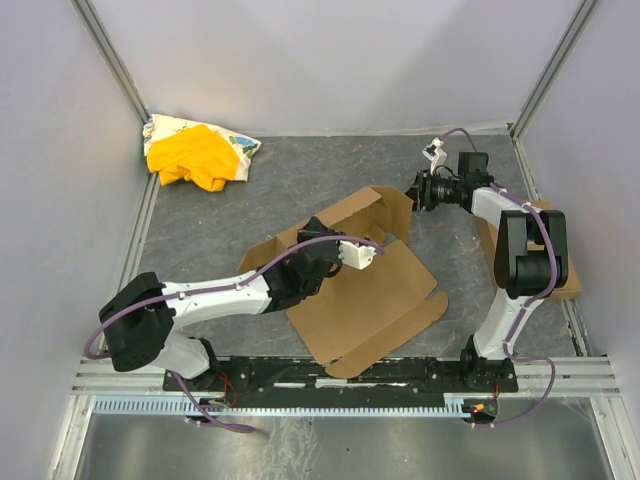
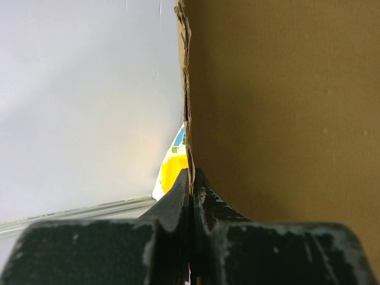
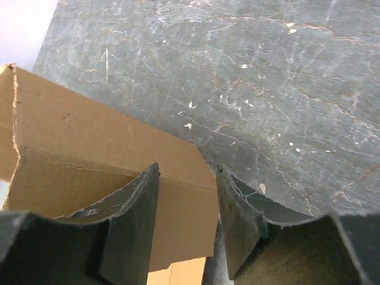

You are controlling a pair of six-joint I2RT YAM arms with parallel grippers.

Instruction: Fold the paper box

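The paper box (image 1: 370, 300) is a brown cardboard blank lying open in the middle of the table, with its far walls folded up (image 1: 375, 205). My left gripper (image 1: 376, 246) reaches in from the lower left and is shut on the edge of an upright cardboard wall (image 2: 279, 101); in the left wrist view the fingers (image 2: 178, 199) pinch the thin edge between them. My right gripper (image 1: 413, 195) is open at the box's far right corner. In the right wrist view its fingers (image 3: 139, 205) straddle the corner of a cardboard flap (image 3: 89, 130) without closing on it.
A yellow cloth bundle (image 1: 195, 155) lies at the far left corner and shows in the left wrist view (image 2: 171, 166). A smaller plain cardboard rectangle (image 1: 572, 272) lies at the right under the right arm. White walls enclose the grey table (image 1: 300, 170).
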